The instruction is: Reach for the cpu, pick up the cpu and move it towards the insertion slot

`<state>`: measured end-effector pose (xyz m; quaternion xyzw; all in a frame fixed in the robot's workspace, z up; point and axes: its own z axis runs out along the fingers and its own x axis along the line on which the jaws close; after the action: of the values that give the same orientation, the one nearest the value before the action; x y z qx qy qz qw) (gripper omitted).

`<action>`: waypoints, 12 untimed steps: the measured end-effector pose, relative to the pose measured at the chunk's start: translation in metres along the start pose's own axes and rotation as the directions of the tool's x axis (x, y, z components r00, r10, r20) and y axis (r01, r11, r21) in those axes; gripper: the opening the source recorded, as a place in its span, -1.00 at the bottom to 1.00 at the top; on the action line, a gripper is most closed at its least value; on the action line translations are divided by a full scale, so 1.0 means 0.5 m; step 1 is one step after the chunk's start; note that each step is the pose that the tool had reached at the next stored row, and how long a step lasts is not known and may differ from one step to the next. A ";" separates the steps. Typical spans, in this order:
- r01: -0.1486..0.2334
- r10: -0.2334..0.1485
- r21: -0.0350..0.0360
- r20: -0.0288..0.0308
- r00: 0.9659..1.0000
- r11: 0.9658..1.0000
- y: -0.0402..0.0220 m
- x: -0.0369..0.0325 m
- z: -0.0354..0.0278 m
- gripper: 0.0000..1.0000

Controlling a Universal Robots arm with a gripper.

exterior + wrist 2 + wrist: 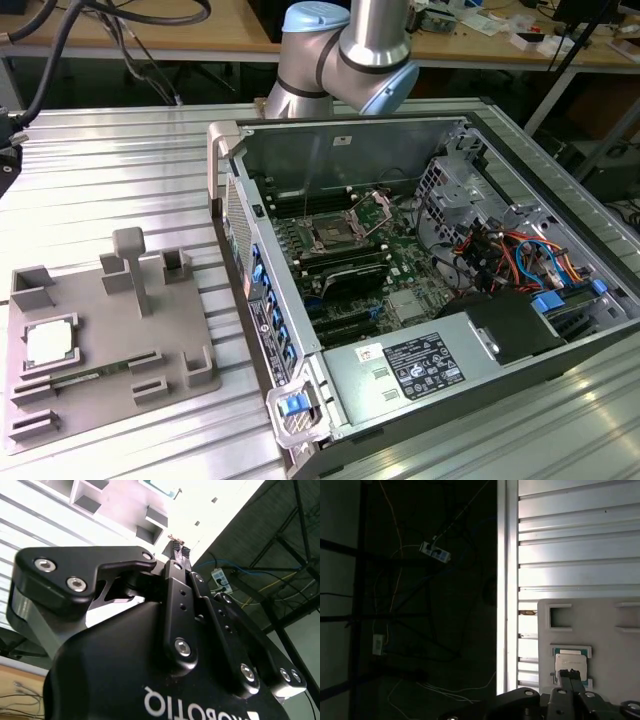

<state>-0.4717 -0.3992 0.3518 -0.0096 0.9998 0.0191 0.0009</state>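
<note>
Arm: the arm [345, 45] stands at the far side of the scene in the exterior view, a silver tube bent between rounded joints with pale blue caps.
Upper joint: it leans toward the exterior view's right, with a second rounded joint just below and to the exterior view's right of it.
Gripper: the gripper [180, 550] is black in the second wrist view, with bolted linkage bars running from a broad body out to slim tips.
Jaws: drawn together, the tips side by side with barely a sliver between them.
Fingertips: the fingertips [570, 676] reach out from the dark gripper body in the first wrist view.
</note>
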 end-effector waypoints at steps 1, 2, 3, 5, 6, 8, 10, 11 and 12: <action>0.000 0.000 0.000 0.007 1.000 1.000 0.000 0.002 0.001 -0.79; 0.000 0.000 0.000 0.013 1.000 1.000 0.000 0.005 0.002 -0.79; 0.001 -0.001 0.000 0.013 1.000 1.000 0.000 0.006 0.002 -0.79; 0.001 -0.001 0.000 0.014 1.000 1.000 0.000 0.006 0.002 -0.79; 0.000 0.000 0.000 0.014 1.000 1.000 0.000 0.006 0.002 -0.79; 0.000 0.000 -0.002 0.014 1.000 1.000 0.000 0.006 0.002 -0.79; 0.000 0.000 -0.002 0.014 1.000 1.000 0.000 0.006 0.002 -0.79; 0.000 0.000 -0.002 0.014 1.000 1.000 0.000 0.006 0.002 -0.79; 0.000 0.000 -0.002 0.014 1.000 1.000 0.000 0.006 0.002 -0.79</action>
<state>-0.4748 -0.3994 0.3507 -0.0097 0.9997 0.0201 0.0077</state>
